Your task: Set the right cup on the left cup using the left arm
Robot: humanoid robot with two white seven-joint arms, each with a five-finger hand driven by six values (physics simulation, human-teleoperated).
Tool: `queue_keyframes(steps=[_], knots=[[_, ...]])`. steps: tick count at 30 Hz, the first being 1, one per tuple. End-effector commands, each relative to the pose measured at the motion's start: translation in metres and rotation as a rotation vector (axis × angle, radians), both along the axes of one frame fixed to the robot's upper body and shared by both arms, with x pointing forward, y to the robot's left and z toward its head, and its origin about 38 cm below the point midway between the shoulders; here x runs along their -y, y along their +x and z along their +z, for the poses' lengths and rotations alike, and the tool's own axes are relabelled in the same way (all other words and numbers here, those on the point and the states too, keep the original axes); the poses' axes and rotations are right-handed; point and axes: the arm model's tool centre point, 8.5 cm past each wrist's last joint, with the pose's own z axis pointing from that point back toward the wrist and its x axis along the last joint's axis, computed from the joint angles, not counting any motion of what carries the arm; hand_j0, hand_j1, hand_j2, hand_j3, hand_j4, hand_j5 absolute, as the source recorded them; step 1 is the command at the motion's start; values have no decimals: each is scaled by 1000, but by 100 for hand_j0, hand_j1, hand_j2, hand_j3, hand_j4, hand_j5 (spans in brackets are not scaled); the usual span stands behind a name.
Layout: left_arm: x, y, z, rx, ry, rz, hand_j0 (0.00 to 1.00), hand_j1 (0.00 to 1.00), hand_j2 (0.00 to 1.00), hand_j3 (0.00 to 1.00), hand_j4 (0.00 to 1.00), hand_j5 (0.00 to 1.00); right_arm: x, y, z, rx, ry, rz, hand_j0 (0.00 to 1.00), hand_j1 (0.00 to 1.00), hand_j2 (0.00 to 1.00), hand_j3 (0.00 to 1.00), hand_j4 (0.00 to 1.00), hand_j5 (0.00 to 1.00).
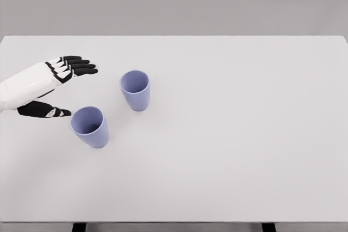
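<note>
Table (244, 134): white, spans nearly the whole head view. Both cups sit on its left half, which puts them within my left arm's reach; that suits a left-arm task.

My left hand (57, 85): comes in from the left edge, hovering left of both cups, touching neither. Fingers (81, 68) extended and slightly fanned on the far side, thumb (46, 111) apart from them on the near side. Wide open, holding nothing. The gap between thumb and fingers faces right, toward the cups; I judge this a pre-shape for a side grasp around a cup wall. Right arm does not appear.

Right cup (135, 89): lavender, upright, mouth up, standing farther back and to the right. This is the one to lift.

Left cup (90, 126): same colour and shape, upright, nearer and to the left, just beside my thumb tip but apart from it. The two cups stand near each other, not touching.

Judgement: nothing grasped yet. The left cup lies close to my path, so I should reach past its far side without knocking it.
</note>
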Motion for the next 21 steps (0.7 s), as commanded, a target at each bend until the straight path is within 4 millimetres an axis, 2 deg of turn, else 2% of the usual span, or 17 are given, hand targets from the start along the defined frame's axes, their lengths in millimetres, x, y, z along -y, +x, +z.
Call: queue_keyframes(steps=[1, 7, 8, 14, 16, 21], knots=[[-3, 0, 3, -5, -6, 1, 100, 100, 100, 100, 100, 100, 0, 0, 0, 0, 0, 0, 100, 100, 100, 100, 100, 100], [-4, -1, 5, -6, -4, -1, 100, 100, 100, 100, 100, 100, 0, 0, 0, 0, 0, 0, 100, 100, 100, 100, 100, 100], [-12, -1, 20, -20, -30, -4, 100, 100, 100, 100, 100, 100, 0, 0, 0, 0, 0, 0, 100, 100, 100, 100, 100, 100], [-17, -1, 26, -37, -49, -6, 100, 100, 100, 100, 100, 100, 0, 0, 0, 0, 0, 0, 100, 100, 100, 100, 100, 100], [-19, -4, 40, -60, -92, -27, 100, 100, 100, 100, 100, 100, 0, 0, 0, 0, 0, 0, 100, 100, 100, 100, 100, 100], [-13, -2, 48, -83, -140, -62, 100, 100, 100, 100, 100, 100, 0, 0, 0, 0, 0, 0, 100, 100, 100, 100, 100, 100]])
